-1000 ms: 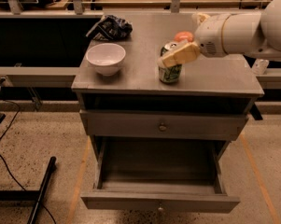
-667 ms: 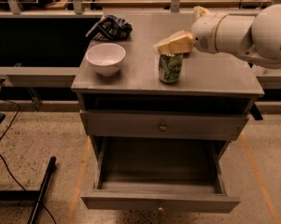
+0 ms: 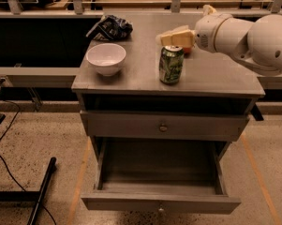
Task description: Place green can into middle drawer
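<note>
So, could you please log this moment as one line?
pincer: over can | can: upright on cabinet | drawer: open, without can | placement: not yet done

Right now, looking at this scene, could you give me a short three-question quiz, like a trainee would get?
1. True or false: the green can lies inside the middle drawer.
2. Where is the pincer? A) just above the green can, over the cabinet top; B) inside the middle drawer; C) down by the floor.
3. Is the middle drawer pulled out or pushed in?
Key: 1 false, the green can stands upright on the cabinet top; 2 A; 3 pulled out.
</note>
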{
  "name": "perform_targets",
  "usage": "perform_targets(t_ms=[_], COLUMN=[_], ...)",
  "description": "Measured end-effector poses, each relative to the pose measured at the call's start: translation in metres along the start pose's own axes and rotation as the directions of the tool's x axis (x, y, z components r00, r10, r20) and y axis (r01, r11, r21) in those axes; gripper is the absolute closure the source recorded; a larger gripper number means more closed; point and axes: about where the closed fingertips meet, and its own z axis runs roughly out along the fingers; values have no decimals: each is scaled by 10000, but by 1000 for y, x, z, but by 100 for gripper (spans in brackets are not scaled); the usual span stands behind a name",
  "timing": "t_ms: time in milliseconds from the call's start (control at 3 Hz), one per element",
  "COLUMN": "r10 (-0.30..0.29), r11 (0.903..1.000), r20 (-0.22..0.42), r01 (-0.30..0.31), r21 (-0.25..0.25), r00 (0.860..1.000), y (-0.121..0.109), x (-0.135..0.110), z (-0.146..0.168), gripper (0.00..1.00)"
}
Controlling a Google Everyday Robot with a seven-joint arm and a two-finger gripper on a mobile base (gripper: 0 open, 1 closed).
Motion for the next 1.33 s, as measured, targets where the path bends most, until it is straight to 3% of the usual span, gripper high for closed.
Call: perform_targets(t_ms=[333,667,1000,1333], r10=[651,1410,2013,2020], r11=[9979,9898,9772,9732], r20=[-37,-118,-20,-109], r01=[-651,-1412,-2010,-2019], r21=[-70,-203,-686,-1097], r00=[9979,9899,9795,9793], y=[4,9,21,34], x=[9,18,17,24], z=[-4,-9,-12,-13], gripper=[0,0,0,0])
